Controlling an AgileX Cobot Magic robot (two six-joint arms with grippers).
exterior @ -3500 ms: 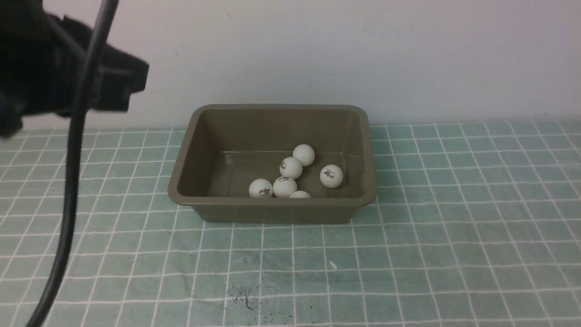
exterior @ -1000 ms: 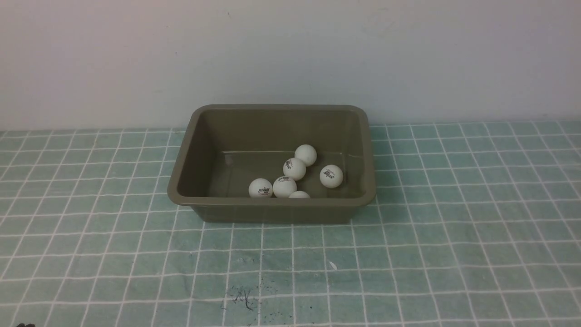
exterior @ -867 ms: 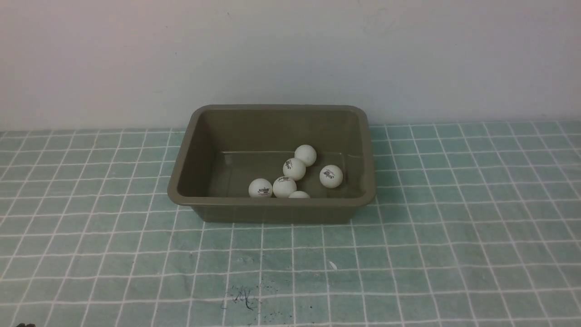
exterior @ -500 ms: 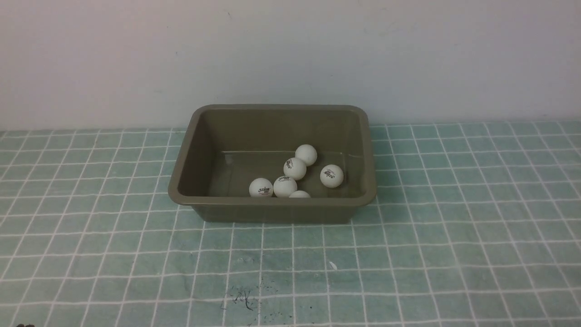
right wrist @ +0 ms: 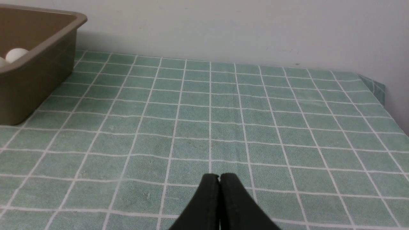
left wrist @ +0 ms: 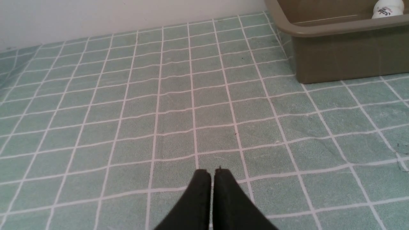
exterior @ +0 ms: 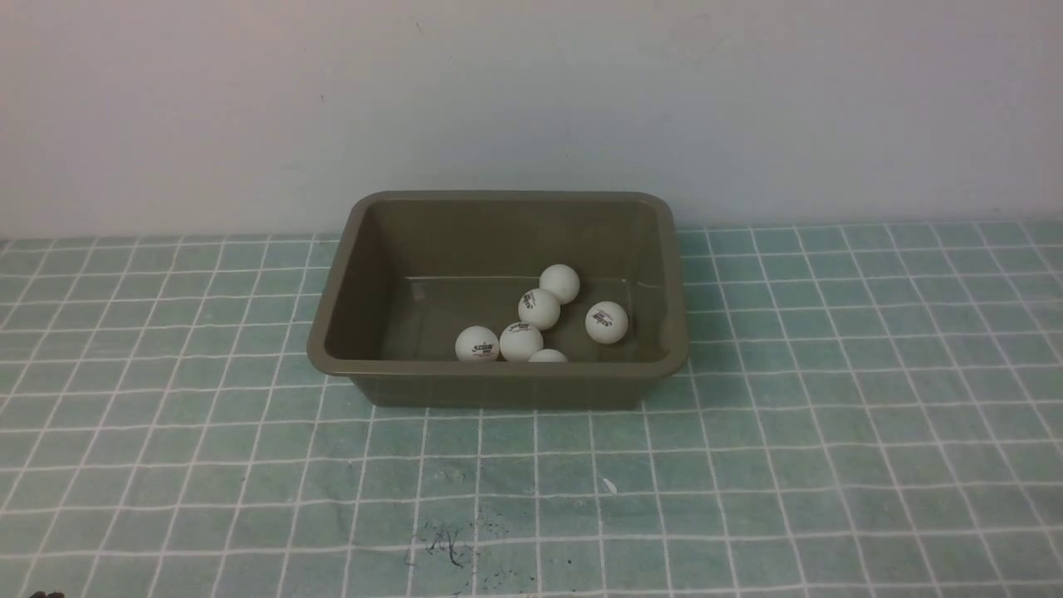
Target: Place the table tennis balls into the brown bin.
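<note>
On the left, the left tool (left wrist: 211, 172) shows at the bottom middle of its own picture. Its two black tips are pressed together, so it is closed and holds nothing. It hangs low over the green squared cloth (left wrist: 159, 105) that covers the surface. From this tool the bin (left wrist: 338, 57) sits in the upper right corner of the picture, well apart.

In the middle of the front picture sits the brown bin (exterior: 498, 384). Its long side runs left to right across the frame. The balls (exterior: 538, 309) lie inside it, on the bottom, toward the near wall and a bit right of the middle. I count six. One (exterior: 548, 355) peeks over the near rim. No ball lies on the cloth (exterior: 747, 465) in any picture. Neither arm shows in the front picture.

On the right, the right tool (right wrist: 219, 176) is at the bottom middle of its picture. Its tips touch too, so it is closed and empty. The bin (right wrist: 35, 73) is at the far left of that picture, with two balls (right wrist: 16, 54) showing over the rim.

Both tools sit about equally far from the bin, one on each side. I think the job looks done, since every ball I can see is in the bin. No more reaching seems needed.
</note>
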